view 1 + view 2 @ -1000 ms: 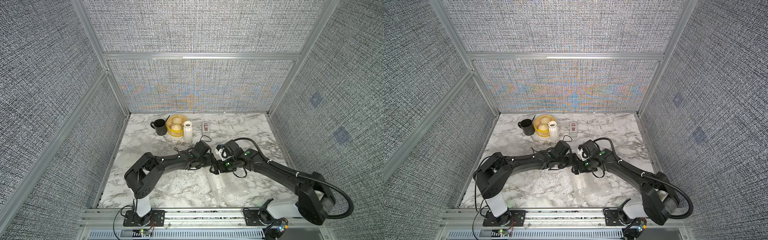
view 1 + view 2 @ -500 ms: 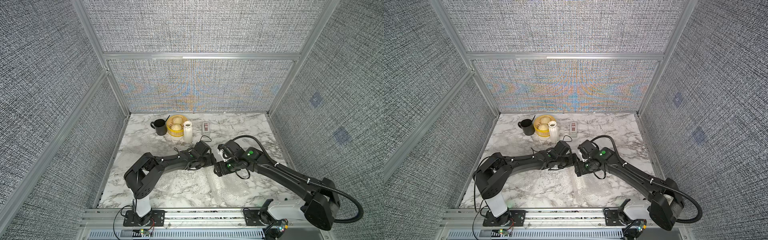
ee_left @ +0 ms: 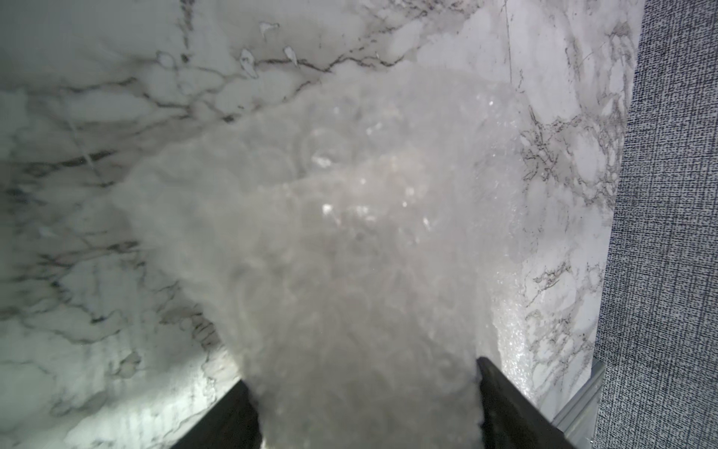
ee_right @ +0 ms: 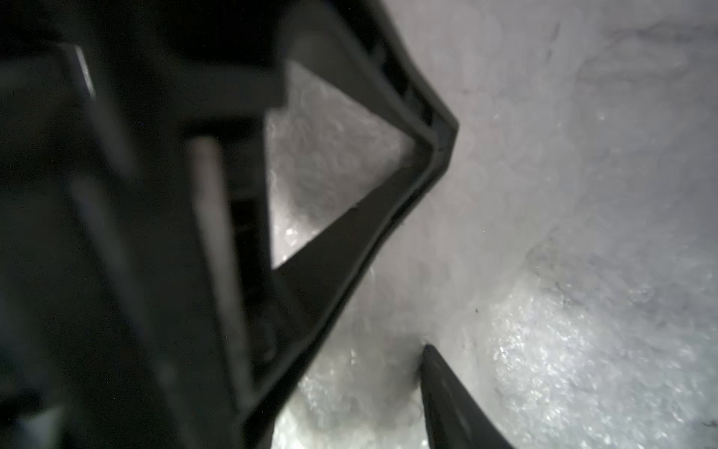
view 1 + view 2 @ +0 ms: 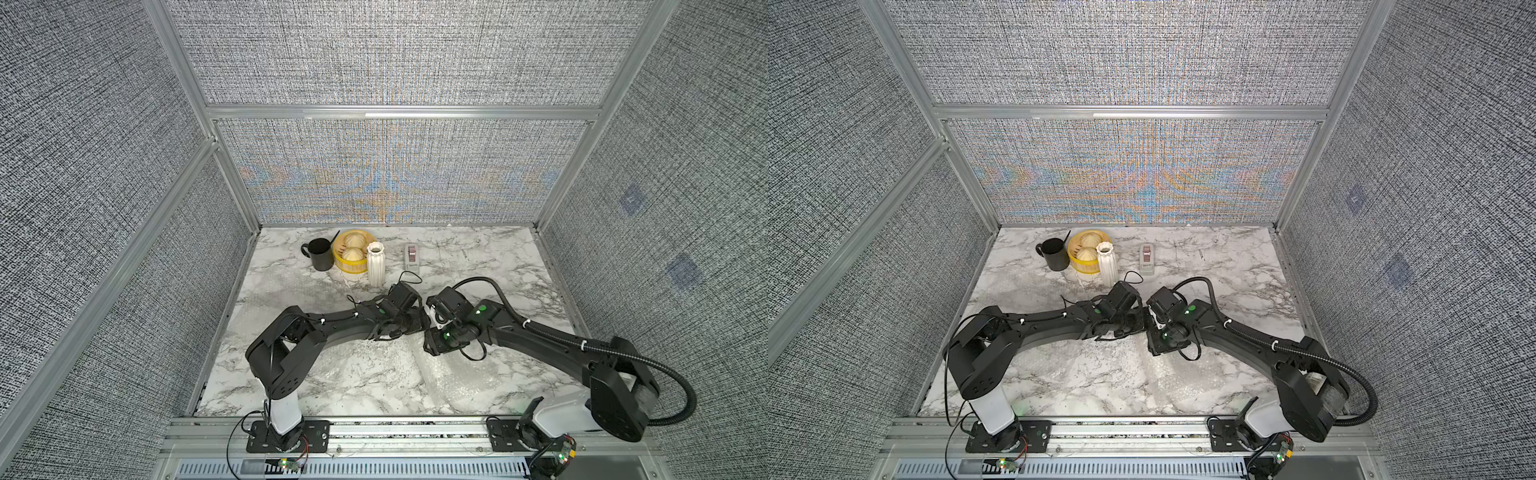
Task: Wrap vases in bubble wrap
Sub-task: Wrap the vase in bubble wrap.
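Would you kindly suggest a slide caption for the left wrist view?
The left gripper holds a bulky bundle of bubble wrap, with the marble table behind.

Both top views overlook the whole table; wrist views hug the bubble wrap

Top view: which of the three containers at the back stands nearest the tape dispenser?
The white fluted vase. The yellow steamer basket and black mug sit beyond it, farther from the grey tape dispenser.
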You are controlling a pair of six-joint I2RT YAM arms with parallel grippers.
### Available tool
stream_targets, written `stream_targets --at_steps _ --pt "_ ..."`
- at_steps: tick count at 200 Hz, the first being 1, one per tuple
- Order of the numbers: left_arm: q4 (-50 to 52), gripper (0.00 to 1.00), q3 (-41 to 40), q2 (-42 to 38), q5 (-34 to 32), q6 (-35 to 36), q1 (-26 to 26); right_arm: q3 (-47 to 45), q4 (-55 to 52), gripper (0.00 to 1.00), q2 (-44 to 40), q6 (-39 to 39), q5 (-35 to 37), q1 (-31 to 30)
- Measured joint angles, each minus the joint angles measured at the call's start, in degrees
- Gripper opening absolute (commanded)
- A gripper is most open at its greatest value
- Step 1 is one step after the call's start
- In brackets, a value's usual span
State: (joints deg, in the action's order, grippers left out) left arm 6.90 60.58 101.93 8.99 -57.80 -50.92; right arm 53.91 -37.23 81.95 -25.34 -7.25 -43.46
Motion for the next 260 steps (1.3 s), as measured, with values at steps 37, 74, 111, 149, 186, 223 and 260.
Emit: stream_targets --at_steps 37,74,111,149,186,223,260 --pt "2.6 0.88 2.1 -1.4 0.0 0.8 0.0 -4.3 3.7 0.53 -2.6 -0.4 -3.9 3.2" --pt "2.4 0.91 1.8 -4.3 0.2 0.7 -0.1 -7.9 8.3 0.54 -4.3 -0.4 -8.6 6.5" --pt "3.4 0.91 0.0 -4.2 1.6 -1.7 -0.8 -9.0 9.7 0.55 -4.8 -0.3 -10.5 7.8" --pt "3.8 0.92 0.9 -2.1 1.6 -3.8 -1.5 -9.7 10.6 0.57 -5.6 -0.2 -11.2 8.4" --pt "3.5 0.9 2.5 1.7 1.9 -4.3 -1.7 -9.8 10.5 0.61 -6.0 0.2 -11.2 8.6" --pt "1.9 0.84 3.1 4.0 3.0 -4.0 -1.8 -10.0 10.6 0.67 -6.5 -0.2 -11.0 8.9" --pt "0.5 0.79 3.4 4.8 3.4 -2.3 -1.8 -9.8 7.4 0.76 -10.6 -0.1 -9.6 10.2"
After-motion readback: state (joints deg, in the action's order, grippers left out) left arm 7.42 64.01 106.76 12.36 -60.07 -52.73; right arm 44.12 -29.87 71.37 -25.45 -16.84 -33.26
